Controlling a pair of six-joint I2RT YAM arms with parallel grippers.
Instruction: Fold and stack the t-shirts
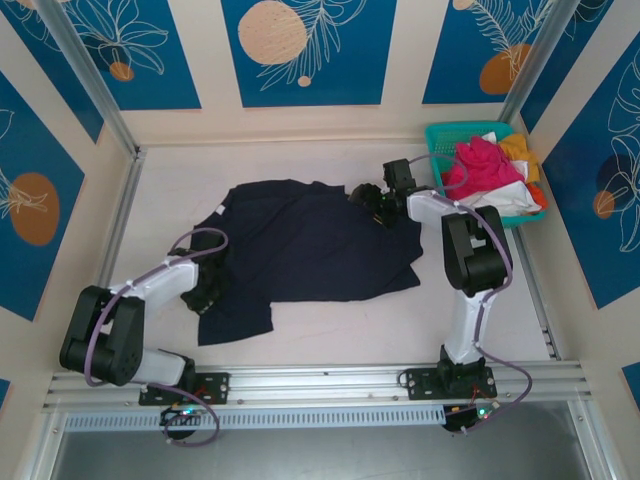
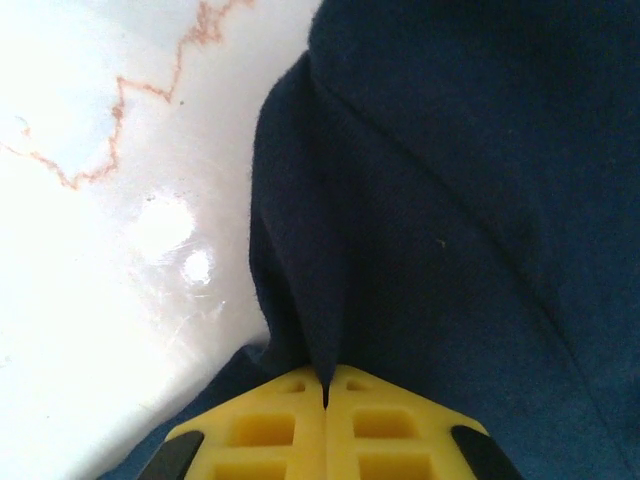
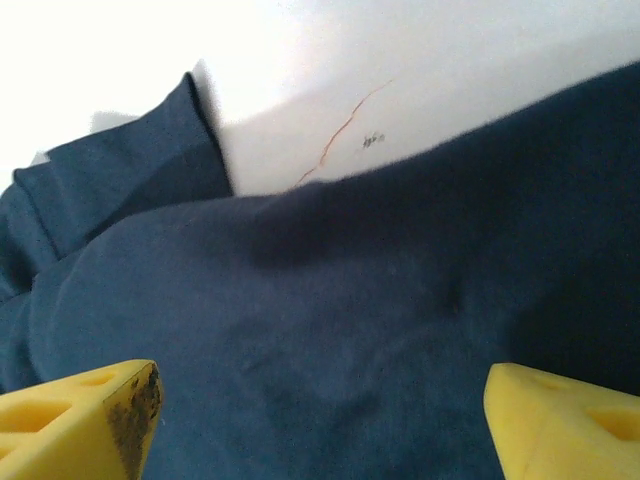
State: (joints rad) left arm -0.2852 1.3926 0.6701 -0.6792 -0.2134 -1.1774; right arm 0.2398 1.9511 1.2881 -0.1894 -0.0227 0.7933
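At the left, the left gripper [image 1: 207,283] sits low on the near-left edge of the dark navy t-shirt [image 1: 320,240]. Its wrist view shows the two yellow pads pressed together with a ridge of navy cloth pinched between them, though whether that ridge is hem or side seam I cannot tell. The shirt lies spread across the middle of the table [image 1: 340,335], mostly flat but rumpled, with one flap trailing toward the near-left. It looks light, soft and limp, so I expect it to drape and drag rather than keep any shape. A pinch may also catch only the top layer. Edges and corners are the sensible places to take hold — hem corners, shoulder seams — with both ends lifted together so the fold lands square. Further right, the right gripper [image 3: 320,420] is over the far-right part of the shirt, its fingers spread wide above the cloth and holding nothing. Right of that, in the far-right corner, stands the teal basket [image 1: 452,131], heaped with a magenta-pink shirt [image 1: 480,165], a white shirt [image 1: 503,196] and an orange-yellow shirt [image 1: 520,150]. The basket is just beside the right arm, so a wide swing there could knock it.
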